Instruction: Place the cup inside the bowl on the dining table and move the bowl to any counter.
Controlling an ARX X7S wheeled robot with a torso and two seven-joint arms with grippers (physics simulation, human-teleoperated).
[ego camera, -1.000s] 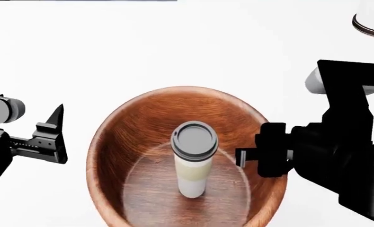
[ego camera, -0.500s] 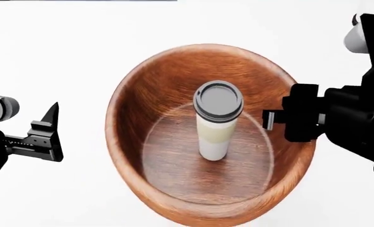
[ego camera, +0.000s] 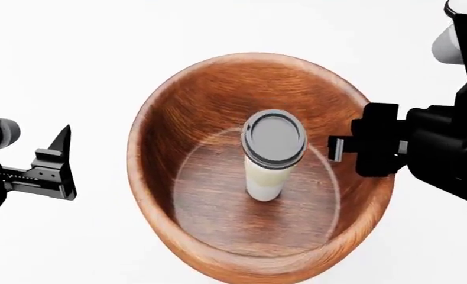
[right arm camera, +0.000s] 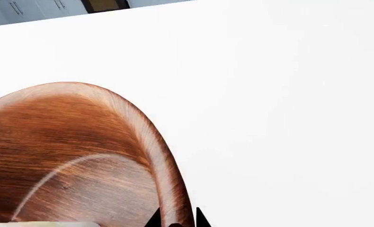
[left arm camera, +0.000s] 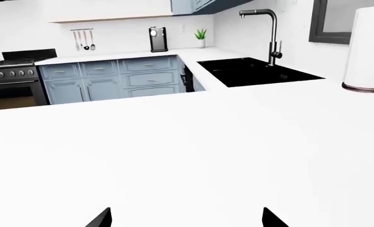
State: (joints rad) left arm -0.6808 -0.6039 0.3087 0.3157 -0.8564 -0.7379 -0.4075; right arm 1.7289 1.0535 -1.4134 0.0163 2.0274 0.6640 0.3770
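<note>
Head view, left to right: my left tool (ego camera: 60,163) hangs spread and empty over the white desk (ego camera: 75,59); mid-frame, the cup (ego camera: 270,155) stands upright inside the bowl (ego camera: 194,106); my right tool (ego camera: 337,148) pinches the bowl's right rim.

One cup (ego camera: 270,155) (lidded), one bowl (ego camera: 188,100)

Bright, even, shadowless render, sharp focus
</note>
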